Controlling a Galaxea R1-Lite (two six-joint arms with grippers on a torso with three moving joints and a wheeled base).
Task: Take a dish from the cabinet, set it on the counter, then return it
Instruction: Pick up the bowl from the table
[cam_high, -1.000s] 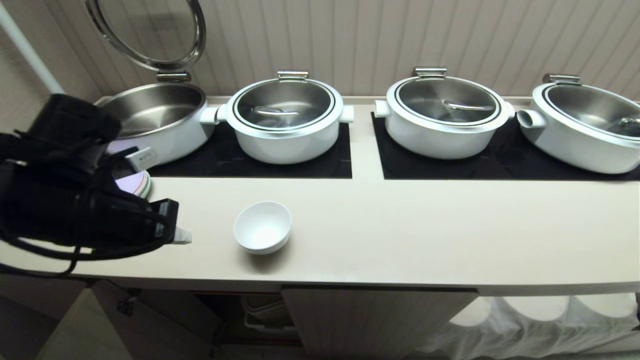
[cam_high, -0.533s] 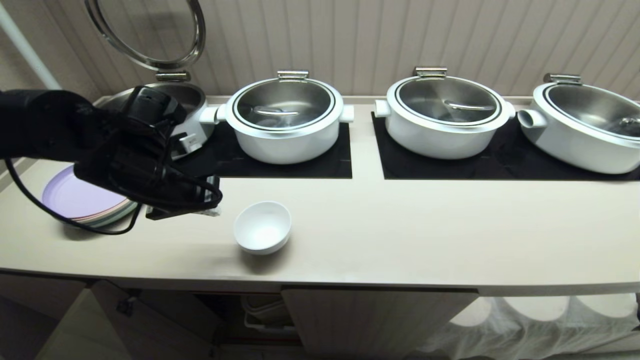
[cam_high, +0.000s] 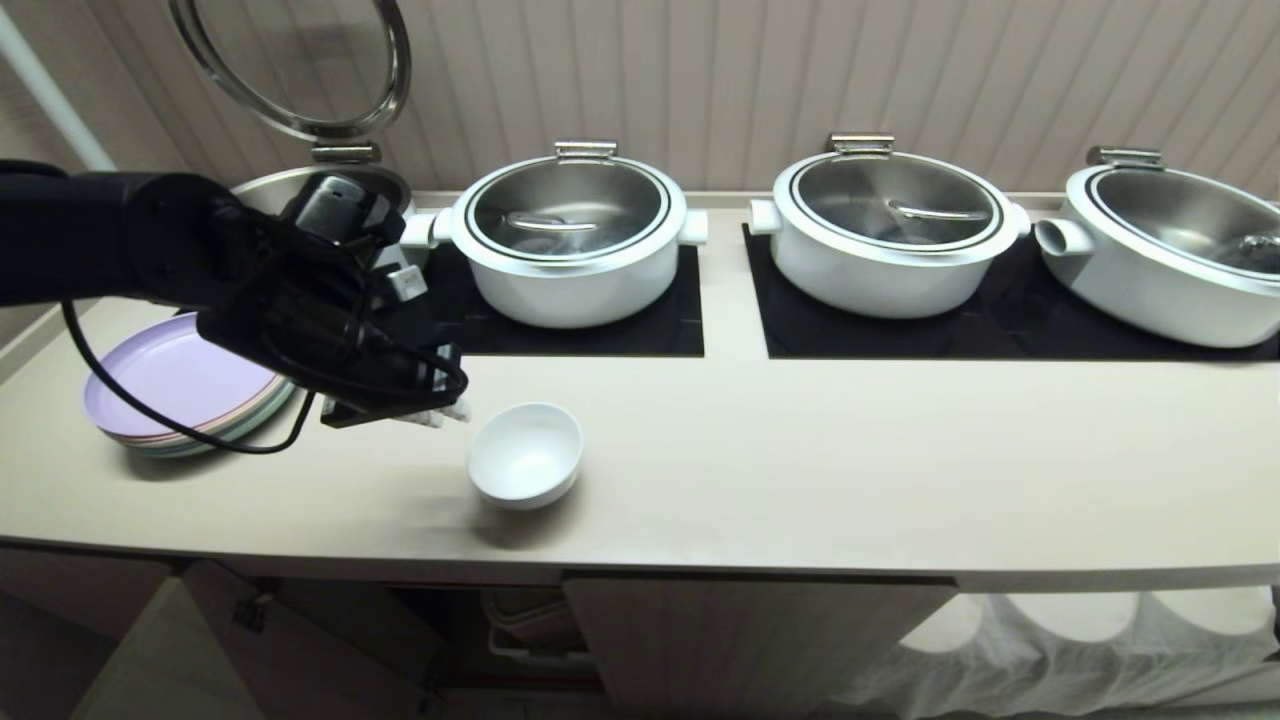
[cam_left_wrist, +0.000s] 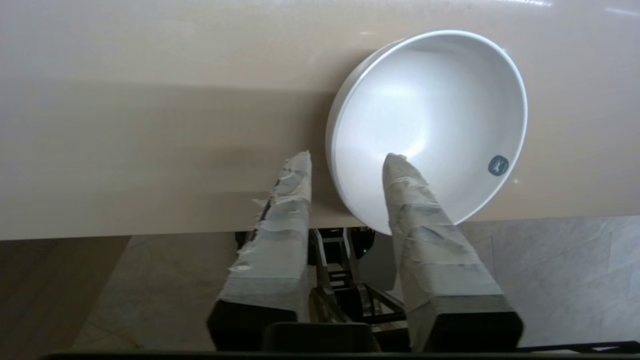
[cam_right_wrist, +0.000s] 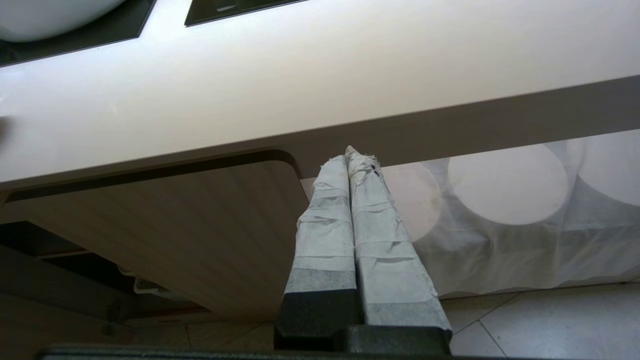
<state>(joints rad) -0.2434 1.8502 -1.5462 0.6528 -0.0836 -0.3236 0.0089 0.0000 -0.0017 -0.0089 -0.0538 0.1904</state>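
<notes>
Small round plain white bowl (cam_high: 526, 453), deep, glossy, upright on the long smooth cream-beige bench (cam_high: 800, 470), toward the near edge and left of centre, well apart from everything else on the surface. Inside wall clean and bare except for a little dark round sticker (cam_left_wrist: 498, 165) near the rim; print on it too small to read.

Left gripper (cam_high: 440, 405) black, hovering just left of the bowl and a little farther back, tape-wrapped fingers (cam_left_wrist: 287, 210) spread with a clear gap, holding nothing. In the left wrist view one finger over the bowl's opening, the other outside the rim; contact with the rim cannot be told. Right gripper (cam_right_wrist: 356, 157) low in front of the bench's near edge, fingers pressed together, empty.

Stack of wide flat lilac and green plates (cam_high: 175, 390) at the far left of the bench. Two black rectangular mats (cam_high: 560, 335) along the far side, carrying big white pots with steel-rimmed glass lids (cam_high: 570, 240); leftmost pot's lid raised. Wide stretch of bare bench to the right of the bowl. Below the near edge, pale beige wood-grain cabinet (cam_high: 740, 640) with an open gap on its left.
</notes>
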